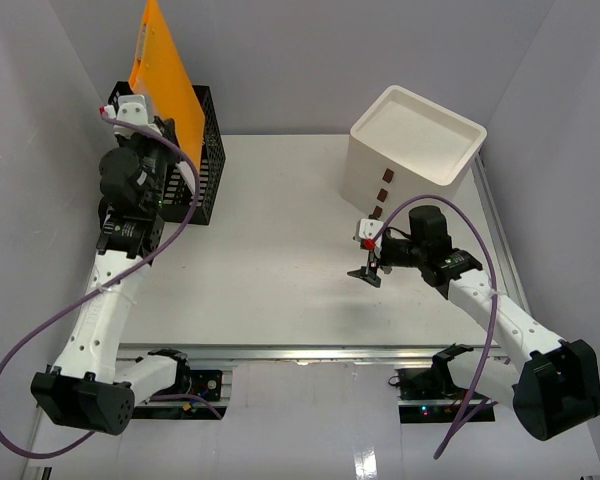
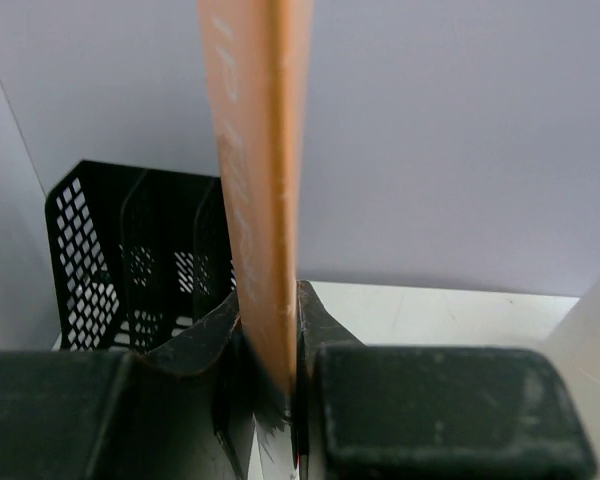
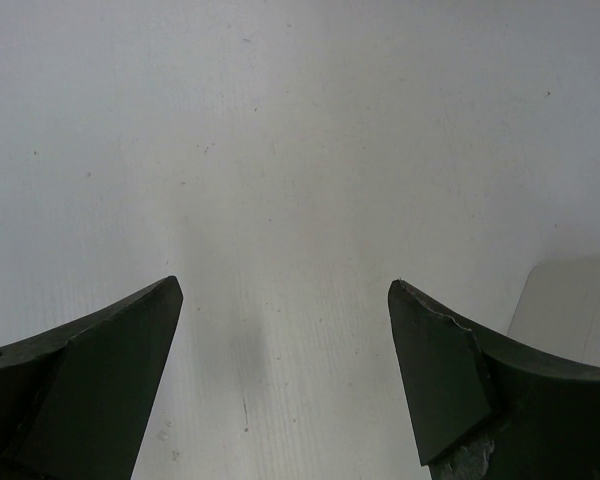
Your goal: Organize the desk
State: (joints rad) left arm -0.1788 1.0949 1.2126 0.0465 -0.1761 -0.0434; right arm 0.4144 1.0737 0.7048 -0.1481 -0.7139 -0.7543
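Note:
The desk (image 1: 280, 220) is a wide white tabletop. My left gripper (image 1: 158, 128) is raised at the back left, shut on the lower edge of a flat orange folder (image 1: 165, 70) that stands upright, over a black mesh file rack (image 1: 208, 160). In the left wrist view the orange folder (image 2: 260, 150) rises edge-on from between my pinched left gripper (image 2: 270, 340), with the file rack (image 2: 130, 260) just behind. My right gripper (image 1: 365, 273) hangs open well above the desk at centre right. The right wrist view shows only bare desk (image 3: 280, 150) between the spread right gripper (image 3: 285, 285).
A white three-drawer box (image 1: 415, 140) stands at the back right, close behind my right arm. A metal rail (image 1: 310, 353) runs along the desk's front edge. Grey walls close in the back and both sides.

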